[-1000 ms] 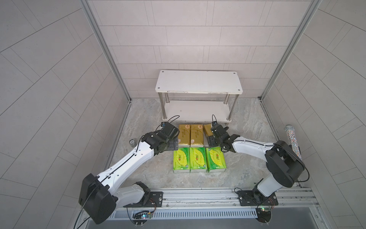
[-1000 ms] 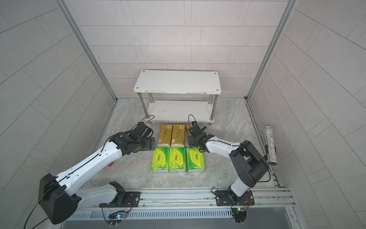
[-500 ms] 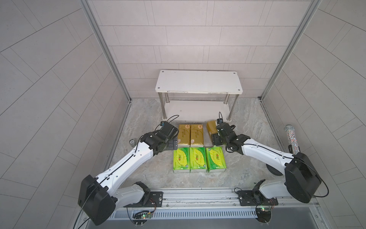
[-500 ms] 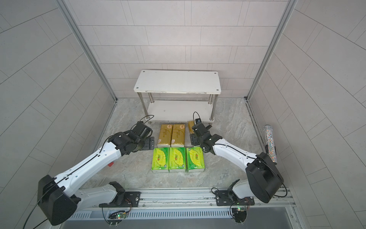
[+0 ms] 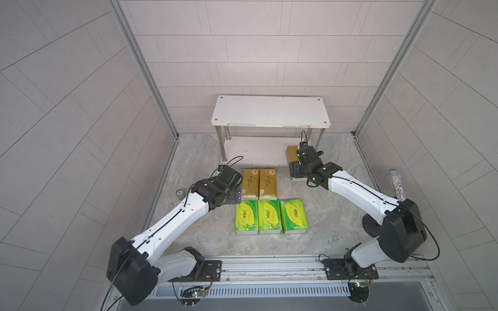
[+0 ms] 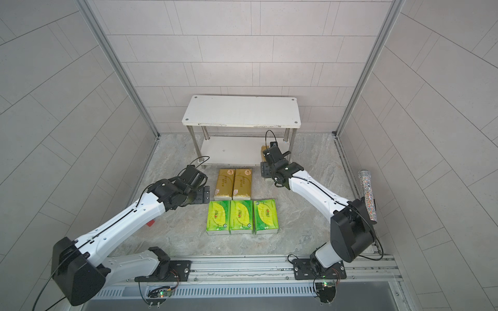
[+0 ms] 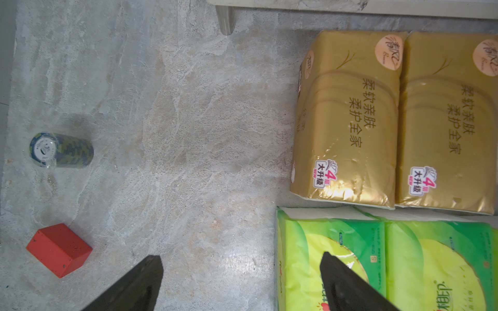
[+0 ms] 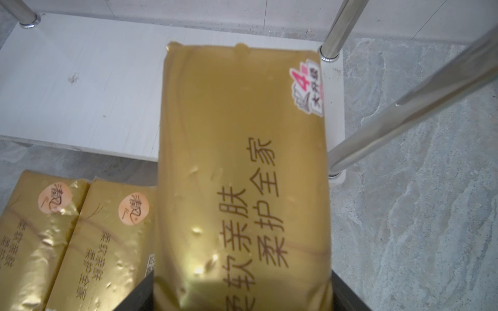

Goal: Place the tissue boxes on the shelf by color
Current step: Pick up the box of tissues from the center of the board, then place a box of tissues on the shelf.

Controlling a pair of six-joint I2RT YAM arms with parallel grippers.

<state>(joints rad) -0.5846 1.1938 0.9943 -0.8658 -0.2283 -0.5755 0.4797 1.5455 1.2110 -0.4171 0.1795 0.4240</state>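
Gold-brown tissue pack (image 8: 242, 175), frame centre: we are pinching it in the right gripper (image 8: 242, 288) at the lower board of the shelf (image 8: 80, 80); we are holding the left gripper (image 7: 239, 257) spread wide.

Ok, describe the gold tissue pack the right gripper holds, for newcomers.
Find the white two-tier shelf at the back wall. At its right front leg hangs a gold tissue pack, gripped by the right gripper; the other two gold packs lie on the tabletop.
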